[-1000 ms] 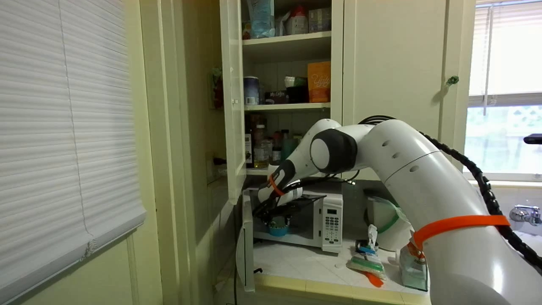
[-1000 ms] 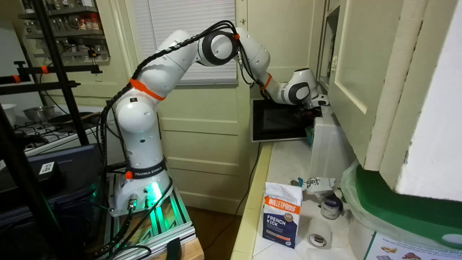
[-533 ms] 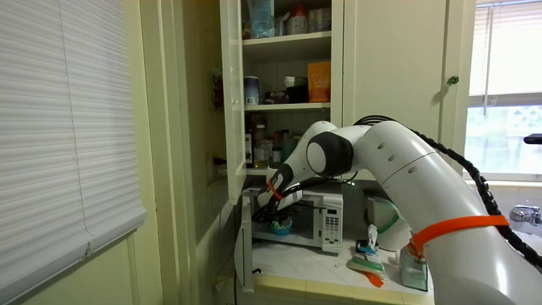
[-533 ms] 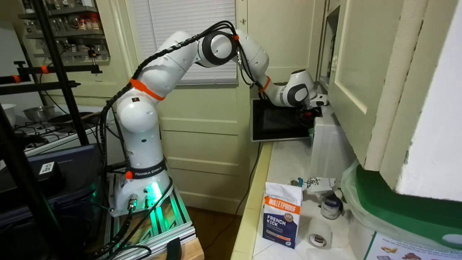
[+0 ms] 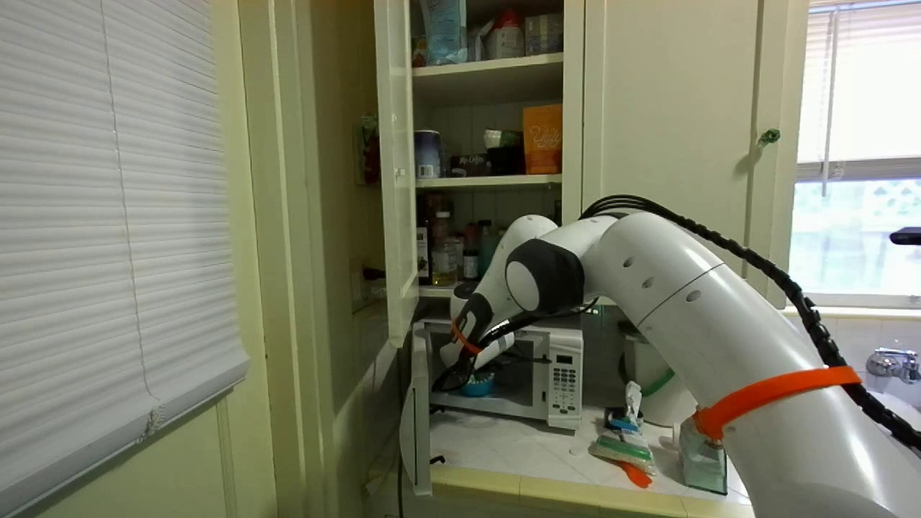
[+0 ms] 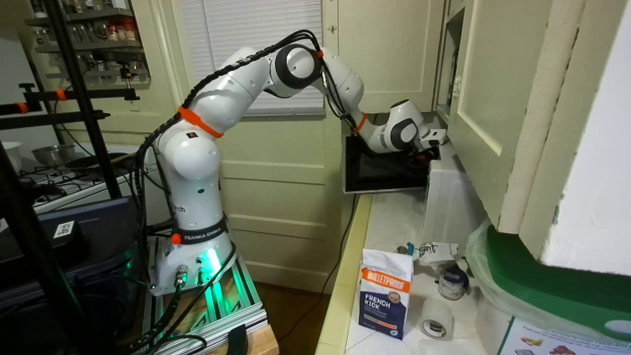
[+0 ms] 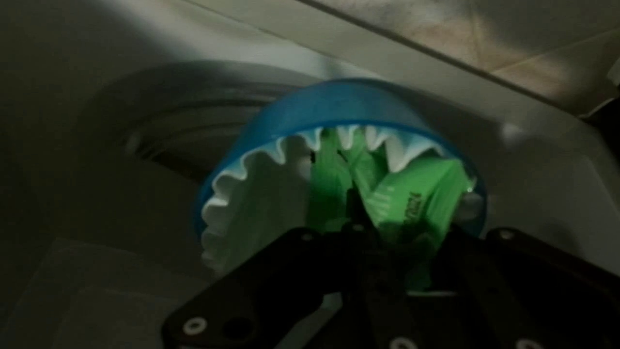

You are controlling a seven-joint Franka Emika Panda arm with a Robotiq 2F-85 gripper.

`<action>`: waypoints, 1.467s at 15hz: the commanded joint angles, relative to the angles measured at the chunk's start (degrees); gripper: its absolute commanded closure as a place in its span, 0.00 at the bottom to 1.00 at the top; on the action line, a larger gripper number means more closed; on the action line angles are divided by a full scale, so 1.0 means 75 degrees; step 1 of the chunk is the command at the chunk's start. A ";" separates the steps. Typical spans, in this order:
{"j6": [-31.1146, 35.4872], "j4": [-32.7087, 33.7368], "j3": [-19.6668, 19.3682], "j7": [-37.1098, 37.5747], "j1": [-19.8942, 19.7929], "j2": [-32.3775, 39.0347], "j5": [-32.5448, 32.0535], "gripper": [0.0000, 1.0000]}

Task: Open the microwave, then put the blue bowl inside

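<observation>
Plainly, we have the microwave (image 6: 451, 204) open, its door (image 5: 421, 424) swung out on the side away from the control panel (image 5: 565, 378). We find the blue bowl (image 7: 334, 104) inside the microwave, close to its front edge, with white paper (image 7: 271, 194) lining it and green packets (image 7: 411, 194) within. In the wrist view the hand (image 7: 407, 225) is at the bowl's mouth, overlapping the packets; in that gloom we cannot tell whether it pinches one. Past the microwave's control-panel side, we see an upright bag (image 6: 384, 296) on the desk (image 5: 496, 446).
</observation>
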 commanded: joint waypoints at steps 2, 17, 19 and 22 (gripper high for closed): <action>0.0678 0.0312 -0.1144 0.0672 0.0456 0.0647 0.0031 0.89; 0.2476 -0.1129 -0.2033 0.0714 0.1498 0.0346 0.0804 0.00; 0.2885 -0.1394 -0.2193 0.1045 0.1623 0.0299 0.0557 0.03; 0.3444 -0.1674 -0.2471 0.1129 0.1855 0.0341 0.0600 0.30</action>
